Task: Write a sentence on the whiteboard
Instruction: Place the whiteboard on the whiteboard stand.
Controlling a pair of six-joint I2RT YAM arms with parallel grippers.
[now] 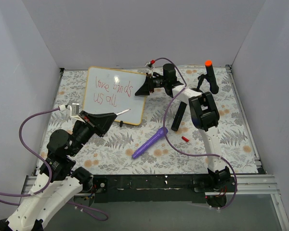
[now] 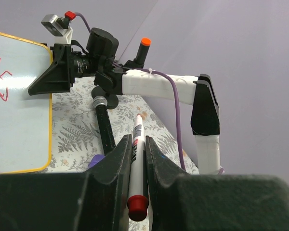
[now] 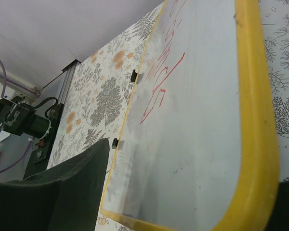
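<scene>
Overhead, the left gripper [image 1: 111, 117] is clamped on a marker [image 1: 123, 112] whose tip points over the whiteboard [image 1: 130, 103] near its near-right corner. The right gripper [image 1: 143, 87] sits at the board's right edge. The sentence [image 1: 113, 89], in red cursive, reads roughly "love binds us all". The board lies far-left on the floral table [image 1: 207, 154], its far edge close to the back wall. To its right lie a black cylinder [image 1: 178, 115], a purple tool [image 1: 154, 142] and a small red cap [image 1: 185, 139], with open tabletop near the board's near edge.

From the left wrist, both fingers [image 2: 118, 159] press a white-barrelled marker with a red end. Its label is too blurred to read. The board's yellow-framed corner shows at left.

From the right wrist, the jaws stand apart, one finger [image 3: 77, 183] at lower left, and the board's rounded yellow corner lies between them. Whether either finger touches the frame cannot be told. Red strokes cross the white surface, unreadable at this angle.
</scene>
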